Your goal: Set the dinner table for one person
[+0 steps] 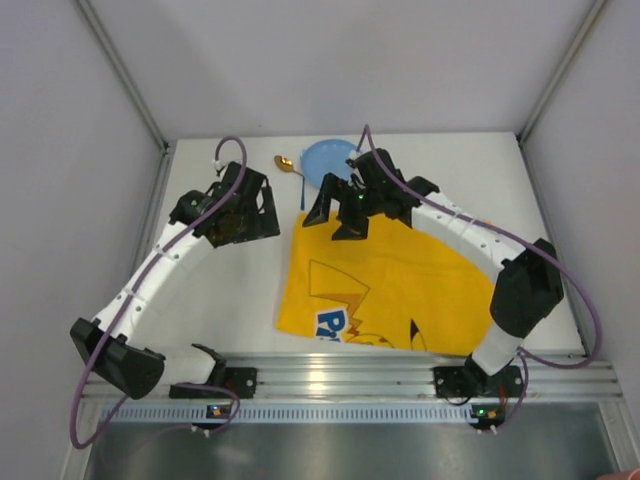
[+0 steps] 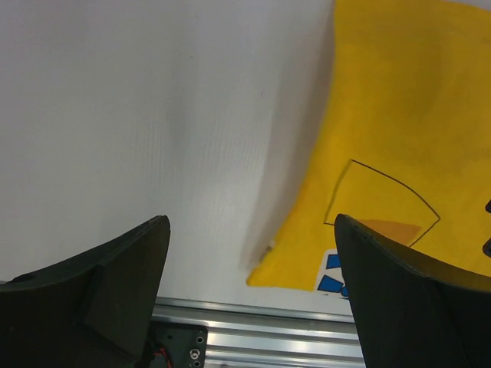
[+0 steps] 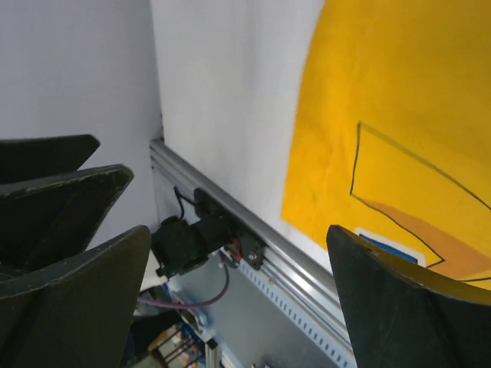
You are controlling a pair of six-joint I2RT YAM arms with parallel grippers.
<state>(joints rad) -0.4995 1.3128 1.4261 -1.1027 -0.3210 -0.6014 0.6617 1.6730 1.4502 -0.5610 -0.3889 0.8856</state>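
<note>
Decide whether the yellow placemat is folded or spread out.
Spread out: the yellow placemat lies opened on the dinner table, cartoon print up, with no fold visible in any view.

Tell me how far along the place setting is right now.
Done: the yellow cartoon-printed placemat is spread on the plain white tabletop. In hand: nothing. The left gripper and right gripper are both open and empty, with the right one above the mat's far edge. Left: the round blue plate and small gold spoon sit beyond the mat at the table's far side.
</note>
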